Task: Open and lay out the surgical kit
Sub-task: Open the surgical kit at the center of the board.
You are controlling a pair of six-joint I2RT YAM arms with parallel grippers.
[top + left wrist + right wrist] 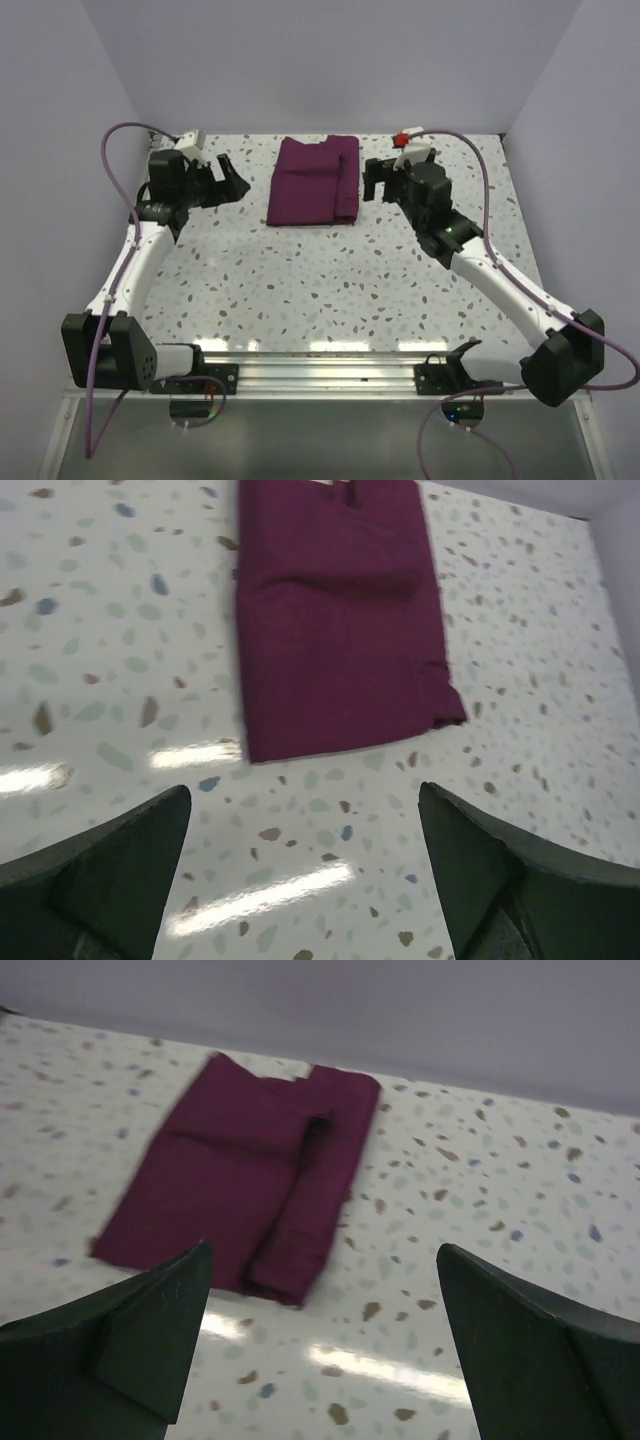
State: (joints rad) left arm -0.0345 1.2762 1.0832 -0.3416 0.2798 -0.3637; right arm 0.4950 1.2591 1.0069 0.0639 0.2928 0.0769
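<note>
The kit [313,182] is lying folded on the far tabletop [300,290] between the left tool [232,182] and right tool [372,180], both gaping wide, holding nothing. The cloth is looking soft and limp; its right-hand flap seems best for pinching.

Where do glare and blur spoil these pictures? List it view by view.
Top external: sharp and evenly lit, with small bright reflections on the table near the rail. Left wrist: streaks of glare on the table below the purple wrap, whose edges look slightly smeared. Right wrist: the wrap is soft and blurred, with a glare band on the table in front of it.
</note>
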